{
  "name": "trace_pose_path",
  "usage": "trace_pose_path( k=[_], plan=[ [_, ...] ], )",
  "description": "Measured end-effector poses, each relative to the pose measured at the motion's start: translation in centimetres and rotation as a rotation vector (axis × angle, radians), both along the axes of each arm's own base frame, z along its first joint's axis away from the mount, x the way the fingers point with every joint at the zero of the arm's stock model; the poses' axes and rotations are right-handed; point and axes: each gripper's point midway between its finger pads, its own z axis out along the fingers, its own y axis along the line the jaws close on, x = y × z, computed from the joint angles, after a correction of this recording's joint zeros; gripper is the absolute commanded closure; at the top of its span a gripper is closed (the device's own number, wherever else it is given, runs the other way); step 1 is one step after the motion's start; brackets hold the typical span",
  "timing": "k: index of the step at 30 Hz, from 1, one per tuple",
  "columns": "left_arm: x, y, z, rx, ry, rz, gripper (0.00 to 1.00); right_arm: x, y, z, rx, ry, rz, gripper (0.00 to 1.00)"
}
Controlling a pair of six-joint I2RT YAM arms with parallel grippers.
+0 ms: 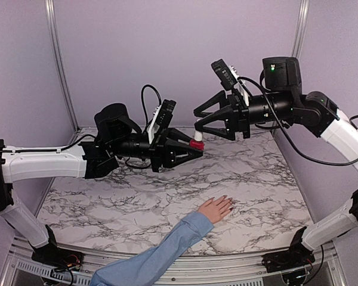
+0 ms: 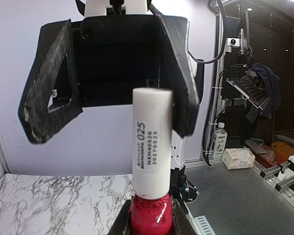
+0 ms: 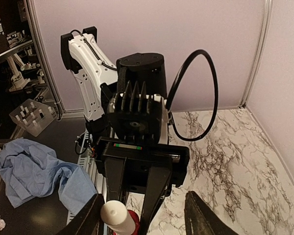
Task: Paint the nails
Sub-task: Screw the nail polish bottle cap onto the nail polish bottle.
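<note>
Lilac walls (image 1: pixel 167 47), marble table (image 1: pixel 137 202). Left gripper (image 1: pixel 194 146) is clamped on the red polish bottle (image 2: pixel 149 215), held above the table. Right gripper (image 1: pixel 197 119) is wide, straddling the bottle's white cap (image 2: pixel 152 137), not closed on it. Cap print reads "025", finer lines unreadable; left wrist view only. Blue cloth (image 3: pixel 34 171) off the table shows only on right wrist. Hand (image 1: pixel 216 208) in light blue sleeve (image 1: pixel 161 253) lies flat at the table's near side, top view only. Nails (image 1: pixel 227 199) are tiny and dark reddish-brown, too small to judge further.
</note>
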Motion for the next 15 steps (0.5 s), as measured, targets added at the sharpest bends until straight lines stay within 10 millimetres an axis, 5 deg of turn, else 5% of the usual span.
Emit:
trace_pose_path(
  k=[15],
  plan=[
    [-0.4, -0.1, -0.2, 0.014, 0.049, -0.052, 1.00, -1.5, 0.2, -0.9, -0.027, 0.005, 0.076, 0.73]
  ],
)
